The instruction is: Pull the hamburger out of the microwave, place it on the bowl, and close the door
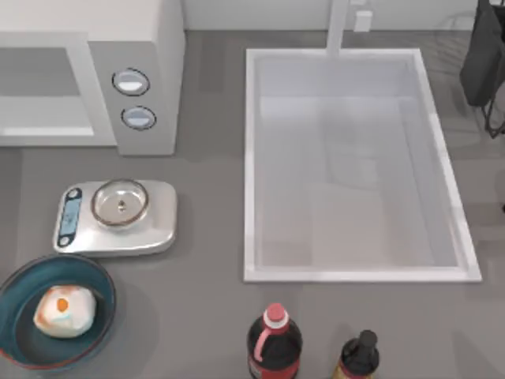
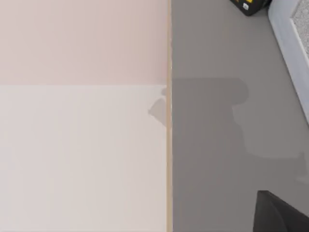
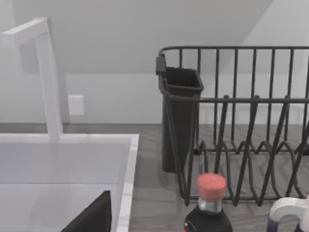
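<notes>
Top view: the hamburger (image 1: 65,310) rests inside the blue bowl (image 1: 19,320), which stands on the grey desk (image 1: 205,316) at its near left corner. Just beyond the bowl is a silver kitchen scale (image 1: 118,237) carrying a small steel dish (image 1: 120,201). Farther back stands the white microwave (image 1: 150,31). Its door (image 1: 43,87) is not shut: the front is open beside the panel that bears two round knobs (image 1: 131,81). A white sink (image 1: 355,275) fills the desk's middle and right. A red-capped cola bottle (image 1: 274,343) and a dark sauce bottle (image 1: 360,355) stand at the near edge.

Left wrist view: a dark part of my left claw (image 2: 282,215) hangs over bare grey desk. Beside it a pale flat surface (image 2: 82,145) meets the desk along a straight edge; I cannot identify it. Spread or pressed together: cannot tell.

Right wrist view: a dark part of my right claw (image 3: 91,215) sits above the sink. The cola bottle's cap is close beside the claw. The white faucet (image 3: 48,77) and the black dish rack (image 3: 241,121) with its cutlery holder (image 3: 181,121) lie ahead of it. Its state: cannot tell.
</notes>
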